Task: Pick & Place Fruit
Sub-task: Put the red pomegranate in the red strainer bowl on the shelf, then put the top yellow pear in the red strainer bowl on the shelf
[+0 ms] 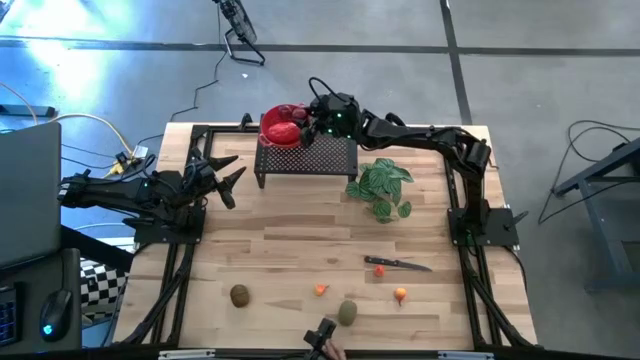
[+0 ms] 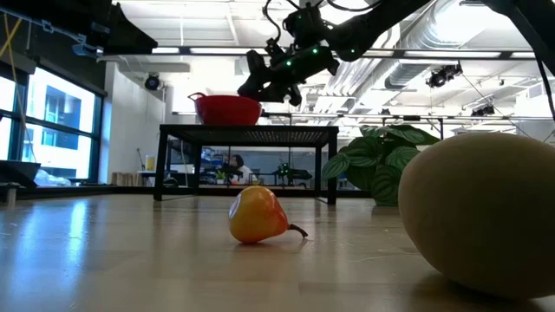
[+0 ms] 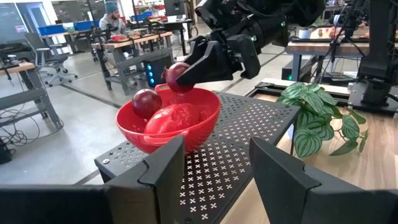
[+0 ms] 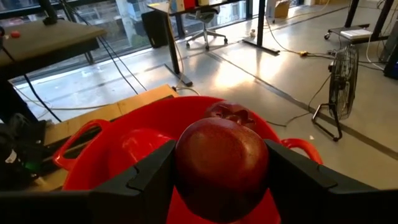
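Claw (image 2: 258, 87) above red bowl (image 2: 227, 109)

— What surfaces am I working with?
— I see a pale planked wooden table (image 1: 300, 240), faintly sheened. The rack (image 3: 249, 134) looks like matt black perforated metal.
— And the bowl?
— The red bowl (image 3: 134, 127) reads as glossy plastic; the dark-red fruit (image 4: 221, 165) in my right gripper (image 3: 186, 73) is smooth, softly shiny.

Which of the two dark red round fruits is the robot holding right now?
The one clamped in the right pincer above the red bowl; the other dark-red fruit already lies inside it.
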Tool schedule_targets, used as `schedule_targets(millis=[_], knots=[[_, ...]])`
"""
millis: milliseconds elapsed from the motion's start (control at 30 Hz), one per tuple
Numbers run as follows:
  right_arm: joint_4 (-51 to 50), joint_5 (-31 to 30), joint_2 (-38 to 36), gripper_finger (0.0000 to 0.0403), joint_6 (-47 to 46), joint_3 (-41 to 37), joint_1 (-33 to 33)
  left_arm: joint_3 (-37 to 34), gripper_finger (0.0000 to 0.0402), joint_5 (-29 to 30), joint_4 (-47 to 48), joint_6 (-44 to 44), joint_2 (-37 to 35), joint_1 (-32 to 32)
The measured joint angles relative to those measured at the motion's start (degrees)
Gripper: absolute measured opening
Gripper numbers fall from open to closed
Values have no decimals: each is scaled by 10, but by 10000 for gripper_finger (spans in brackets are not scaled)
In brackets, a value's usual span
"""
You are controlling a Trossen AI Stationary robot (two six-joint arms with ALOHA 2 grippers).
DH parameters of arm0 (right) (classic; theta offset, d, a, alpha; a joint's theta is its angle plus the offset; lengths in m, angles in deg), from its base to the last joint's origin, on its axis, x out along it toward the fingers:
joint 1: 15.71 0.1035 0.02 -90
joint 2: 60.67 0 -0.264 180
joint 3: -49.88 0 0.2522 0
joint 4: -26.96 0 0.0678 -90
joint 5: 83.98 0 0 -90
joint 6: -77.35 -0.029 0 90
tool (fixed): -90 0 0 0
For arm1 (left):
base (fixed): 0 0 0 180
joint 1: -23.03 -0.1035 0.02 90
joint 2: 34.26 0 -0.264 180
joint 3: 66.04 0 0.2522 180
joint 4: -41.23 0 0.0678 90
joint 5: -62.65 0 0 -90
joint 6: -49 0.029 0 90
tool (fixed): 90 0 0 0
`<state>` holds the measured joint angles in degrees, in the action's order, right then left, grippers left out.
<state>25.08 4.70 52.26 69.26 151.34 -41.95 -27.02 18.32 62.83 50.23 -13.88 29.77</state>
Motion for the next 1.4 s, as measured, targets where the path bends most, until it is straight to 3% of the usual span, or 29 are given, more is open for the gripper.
schedule_targets(millis=[333,833,1067,1200,1400], knots=[[-17,0,0,217,8,0,0,0,175,0,0,0,0,0],[-5,-2,0,279,50,0,8,0,175,0,0,0,0,0],[0,-7,-37,276,95,0,14,0,175,0,11,-2,0,0],[-36,-13,-77,269,122,0,22,0,175,0,22,-2,0,0],[-191,-13,-150,259,144,0,31,0,175,0,23,-2,0,0]])
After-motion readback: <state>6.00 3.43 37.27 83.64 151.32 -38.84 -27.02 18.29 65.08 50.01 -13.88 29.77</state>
